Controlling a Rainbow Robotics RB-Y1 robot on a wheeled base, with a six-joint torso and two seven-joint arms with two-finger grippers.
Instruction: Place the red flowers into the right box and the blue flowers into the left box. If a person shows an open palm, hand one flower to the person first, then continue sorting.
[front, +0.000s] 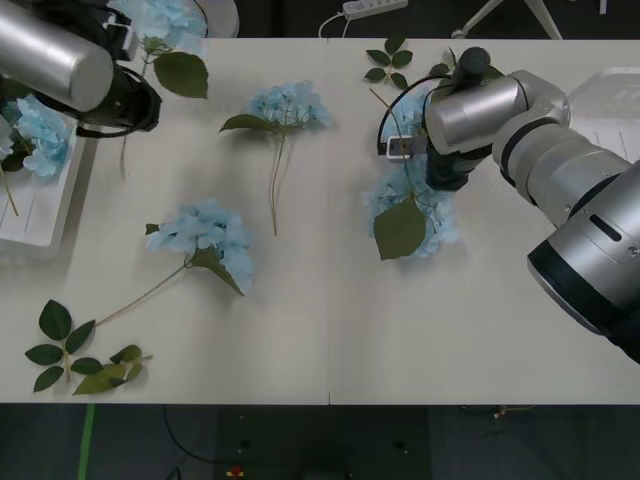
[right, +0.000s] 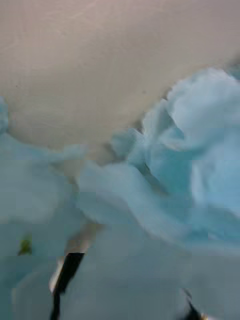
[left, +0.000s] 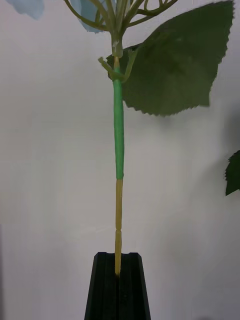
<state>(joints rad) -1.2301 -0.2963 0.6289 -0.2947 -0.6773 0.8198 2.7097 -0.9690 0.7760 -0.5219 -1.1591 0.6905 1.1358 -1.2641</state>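
the table (front: 330, 340) is shown with several blue flowers (front: 210, 235) unsorted; one bloom lies in the left box (front: 40, 215). a stem (left: 118, 200) is pinched by closed left fingers (left: 118, 285); right fingers' state cannot be told.

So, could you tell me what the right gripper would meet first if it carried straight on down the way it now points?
Most likely the blue flower directly beneath the right gripper: its pale petals crowd the wrist view, with the table behind them. How near they are is hard to judge.

No legible text or labels.
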